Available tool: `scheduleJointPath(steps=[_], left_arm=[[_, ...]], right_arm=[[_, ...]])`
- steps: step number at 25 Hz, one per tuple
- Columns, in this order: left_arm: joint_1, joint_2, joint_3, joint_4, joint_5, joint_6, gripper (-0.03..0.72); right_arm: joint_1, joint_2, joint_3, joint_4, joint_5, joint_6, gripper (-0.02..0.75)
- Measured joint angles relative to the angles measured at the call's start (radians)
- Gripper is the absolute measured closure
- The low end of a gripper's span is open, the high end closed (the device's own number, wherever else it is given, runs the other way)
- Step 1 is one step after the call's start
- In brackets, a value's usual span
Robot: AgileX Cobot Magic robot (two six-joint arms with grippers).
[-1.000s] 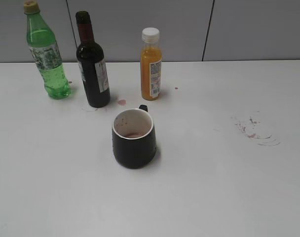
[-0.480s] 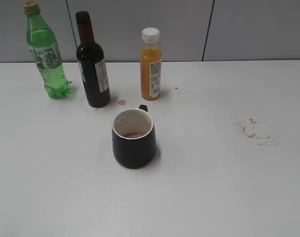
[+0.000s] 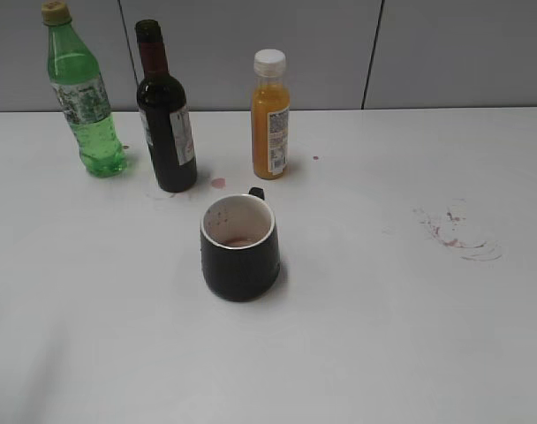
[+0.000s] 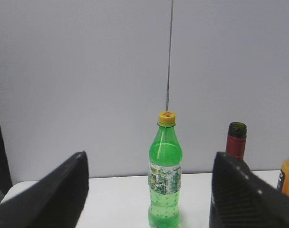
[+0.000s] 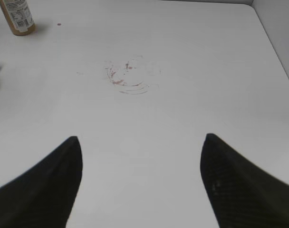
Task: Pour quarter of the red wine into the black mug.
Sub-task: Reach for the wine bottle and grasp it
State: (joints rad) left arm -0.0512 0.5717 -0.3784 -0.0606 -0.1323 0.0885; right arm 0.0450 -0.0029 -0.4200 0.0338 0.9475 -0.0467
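The red wine bottle (image 3: 166,115) stands upright and uncapped at the back left of the white table, its dark red neck (image 4: 236,142) showing past the right finger in the left wrist view. In front of it sits the black mug (image 3: 239,246), a little reddish liquid at its bottom, handle turned to the back. My left gripper (image 4: 149,164) is open and empty, well back from the bottles, facing the green bottle. Over bare table on the right, my right gripper (image 5: 141,142) is open and empty. Neither gripper appears in the exterior view.
A green plastic bottle (image 3: 81,93) stands left of the wine, an orange juice bottle (image 3: 271,115) right of it. Red stains (image 3: 458,231) mark the table on the right, with a small spot (image 3: 218,183) by the wine. A grey wall runs behind the table.
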Motion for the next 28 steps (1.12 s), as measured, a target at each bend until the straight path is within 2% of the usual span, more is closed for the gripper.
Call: scheduleJointPath(steps=[5, 9, 19, 25, 28], left_arm=[[-0.05, 0.246, 0.002, 0.126, -0.263, -0.184, 0.091], [-0.085, 0.463, 0.002, 0.15, -0.432, -0.22, 0.095], [-0.092, 0.887, 0.003, 0.183, -0.849, -0.226, 0.095], [-0.118, 1.058, 0.006, 0.229, -0.958, -0.185, 0.096], [-0.152, 1.121, 0.006, 0.178, -1.0, -0.117, 0.096]], right_arm=[[0.0, 0.0, 0.0, 0.0, 0.0, 0.0, 0.152], [0.0, 0.0, 0.0, 0.0, 0.0, 0.0, 0.152], [0.0, 0.0, 0.0, 0.0, 0.0, 0.0, 0.153], [0.0, 0.0, 0.0, 0.0, 0.0, 0.0, 0.153], [0.0, 0.0, 0.0, 0.0, 0.0, 0.0, 0.152]])
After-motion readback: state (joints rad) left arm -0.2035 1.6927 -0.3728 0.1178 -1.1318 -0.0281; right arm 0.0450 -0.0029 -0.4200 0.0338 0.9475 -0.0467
